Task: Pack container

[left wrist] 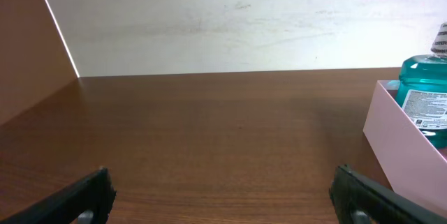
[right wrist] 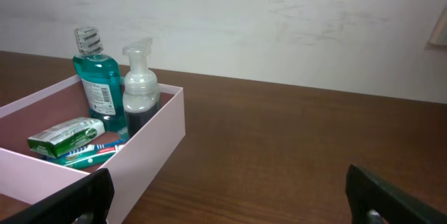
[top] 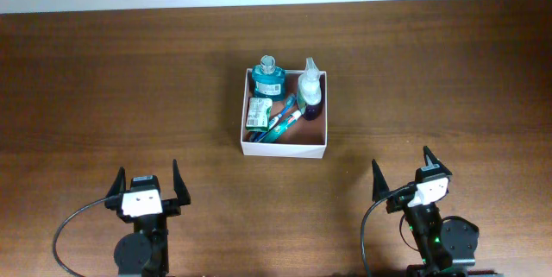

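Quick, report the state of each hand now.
Left hand: open, holding nothing.
Right hand: open, holding nothing.

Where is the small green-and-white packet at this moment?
In the overhead view, the green-and-white packet lies inside the container, by its left wall, between the teal mouthwash bottle behind it and the toothbrushes to its right.

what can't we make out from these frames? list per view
- Left wrist: the container is cut off by the right edge; its wall hides everything inside but the mouthwash bottle.
- Right wrist: the toothbrushes are partly hidden behind the container's near wall and the green-and-white packet.
- Overhead: the packet's label print is too small to read, and the toothbrush count is unclear.
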